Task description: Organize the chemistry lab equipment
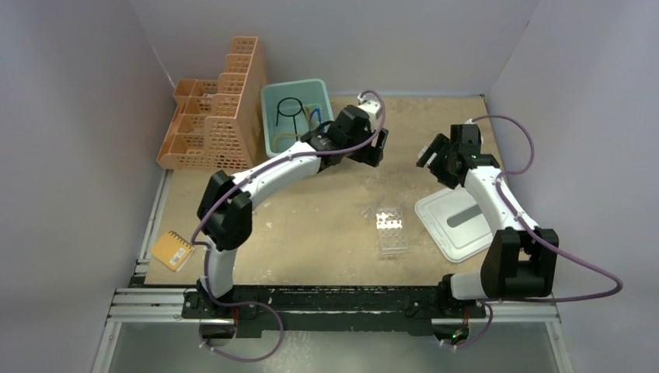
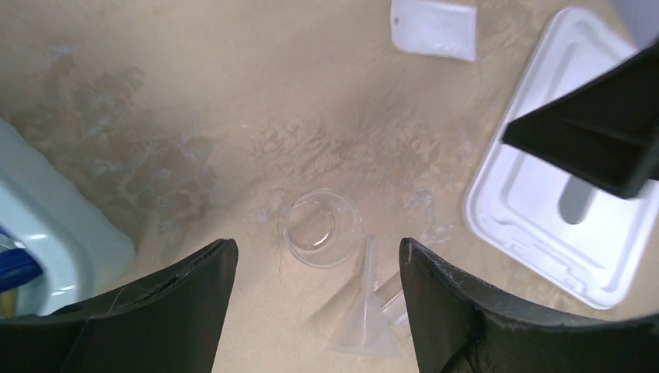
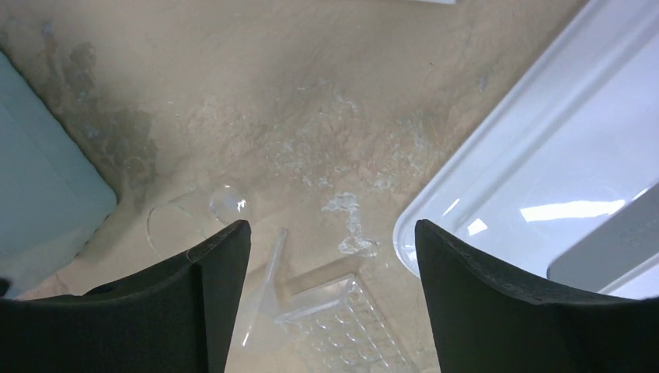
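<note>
Tan, white-smudged tabletop [image 1: 311,225] bears a clear tube rack [image 1: 391,231] between grey walls [image 1: 70,116]

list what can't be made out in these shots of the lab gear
- Teal bin contents, top view: the left arm covers one side; only the black wire ring reads clearly.
- Blue item at the bin, left wrist view: cut off by the frame edge.
- Clear tube rack, right wrist view: cut off by the bottom edge.

Lattice basket rack [image 1: 217,116] stands far left on the tabletop [image 1: 326,225]; tub [image 1: 267,124] just right of it, wire ring with stem [image 1: 289,107] inside; tube rack [image 1: 391,229] centre, lid [image 1: 458,221] just right; notepad [image 1: 172,250] near left.
</note>
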